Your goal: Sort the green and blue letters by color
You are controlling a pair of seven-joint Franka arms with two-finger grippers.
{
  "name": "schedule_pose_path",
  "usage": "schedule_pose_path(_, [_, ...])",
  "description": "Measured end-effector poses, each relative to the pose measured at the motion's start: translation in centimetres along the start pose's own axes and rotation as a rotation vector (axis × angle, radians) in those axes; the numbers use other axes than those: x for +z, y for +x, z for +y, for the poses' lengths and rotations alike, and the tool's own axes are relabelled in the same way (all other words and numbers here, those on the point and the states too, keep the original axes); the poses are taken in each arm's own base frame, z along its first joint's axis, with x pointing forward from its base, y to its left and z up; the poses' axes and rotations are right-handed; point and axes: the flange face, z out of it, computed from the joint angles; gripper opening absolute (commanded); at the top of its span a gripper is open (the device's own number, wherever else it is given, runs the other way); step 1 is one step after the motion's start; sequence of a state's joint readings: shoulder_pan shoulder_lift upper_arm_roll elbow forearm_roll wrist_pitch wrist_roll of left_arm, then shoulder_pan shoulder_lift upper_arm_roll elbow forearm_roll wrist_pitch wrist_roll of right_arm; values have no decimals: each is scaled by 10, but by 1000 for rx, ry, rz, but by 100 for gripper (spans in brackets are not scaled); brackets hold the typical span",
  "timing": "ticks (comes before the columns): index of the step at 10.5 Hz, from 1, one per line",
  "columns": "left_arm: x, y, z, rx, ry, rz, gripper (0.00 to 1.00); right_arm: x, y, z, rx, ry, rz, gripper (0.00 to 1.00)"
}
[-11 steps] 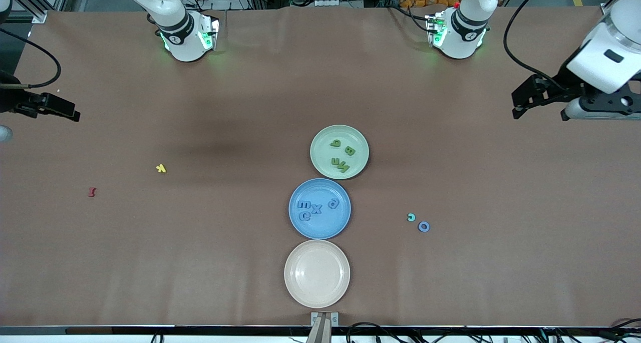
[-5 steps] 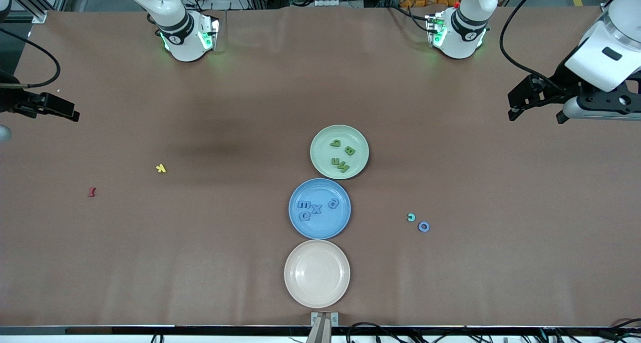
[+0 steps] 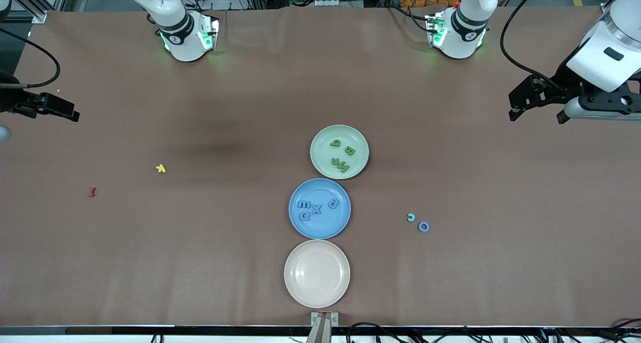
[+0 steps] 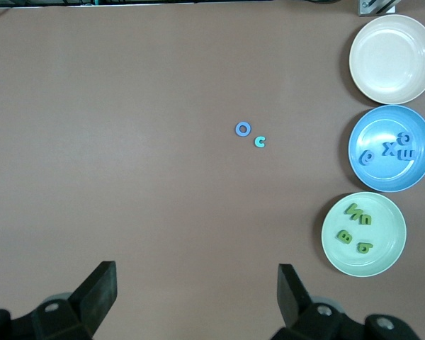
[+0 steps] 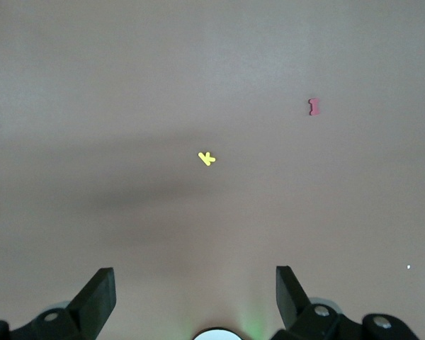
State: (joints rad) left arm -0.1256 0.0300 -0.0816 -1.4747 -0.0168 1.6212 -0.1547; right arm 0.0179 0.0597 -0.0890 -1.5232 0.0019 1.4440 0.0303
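Four olive-green letters (image 3: 341, 155), four mid-blue letters (image 3: 315, 208) lie plated; both claws wide, empty.

My front view bright, even, sharp. Soft dark shadow on table (image 3: 215, 147) between yellow k (image 3: 161, 168) and green plate (image 3: 320, 132). Small shine inside cream plate (image 3: 295, 293), nearest front camera. Green glow at both arm bases. My right wrist view paler, hazy, same wide shadow near k. Left wrist view clear.
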Motion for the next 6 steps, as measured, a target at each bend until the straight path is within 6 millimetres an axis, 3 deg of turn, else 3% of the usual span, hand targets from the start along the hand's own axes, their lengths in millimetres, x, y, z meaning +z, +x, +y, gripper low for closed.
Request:
schedule_pose_path(3, [-1, 3, -22, -39, 4, 2, 100, 0, 0, 0, 0, 0, 0, 100])
schedule_pose_path(6, [-2, 4, -31, -55, 6, 5, 100, 0, 0, 0, 0, 0, 0, 100])
